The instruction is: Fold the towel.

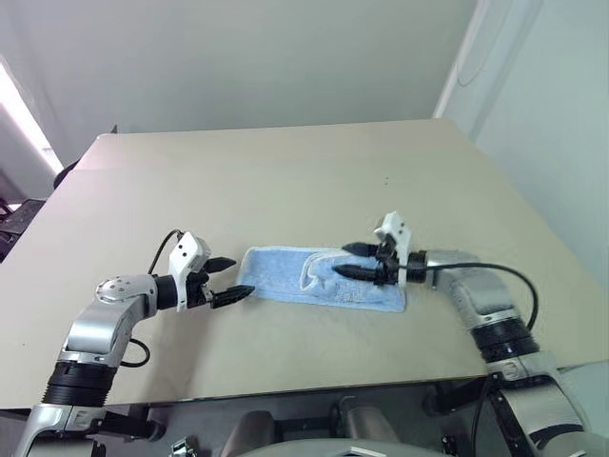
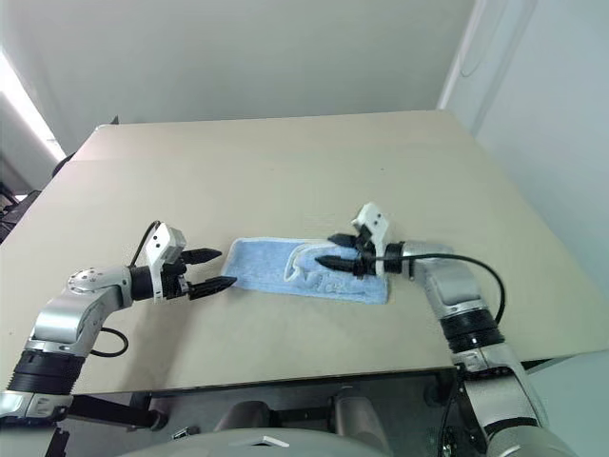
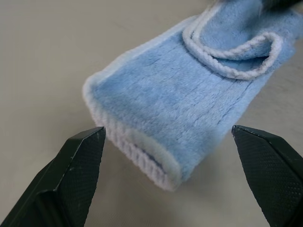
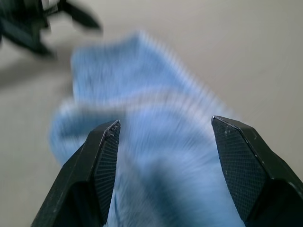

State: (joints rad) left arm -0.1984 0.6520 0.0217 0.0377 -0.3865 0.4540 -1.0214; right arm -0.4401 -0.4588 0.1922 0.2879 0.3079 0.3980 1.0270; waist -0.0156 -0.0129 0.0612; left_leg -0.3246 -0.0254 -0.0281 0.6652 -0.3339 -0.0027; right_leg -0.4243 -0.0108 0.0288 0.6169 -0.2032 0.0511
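The towel [image 1: 319,277] lies on the tabletop [image 1: 285,181], toward the near edge and roughly midway between the left and right edges, as a long light-blue strip running left to right. It looks doubled over: the left wrist view shows its left end as a rounded fold with white stitched edging along the rim, and the fluffy side faces up there. On its upper surface, right of the middle, a flap of cloth with white edging lies curled back in a loop [image 3: 236,52]. The left gripper [image 1: 228,280] hangs low over the tabletop just beside the towel's left end, pointing toward it; its two black fingers [image 3: 78,165] stand wide apart with nothing between them, one to each side of the folded end and not touching it. The right gripper [image 1: 350,260] sits over the right part of the towel, pointing toward the left edge of the tabletop, with its tips above the curled flap. Its fingers [image 4: 106,156] are spread and released, with the blue cloth lying beneath and between them; whether the tips touch the cloth cannot be told. The two grippers face each other along the length of the strip, well apart, with most of the towel between them.
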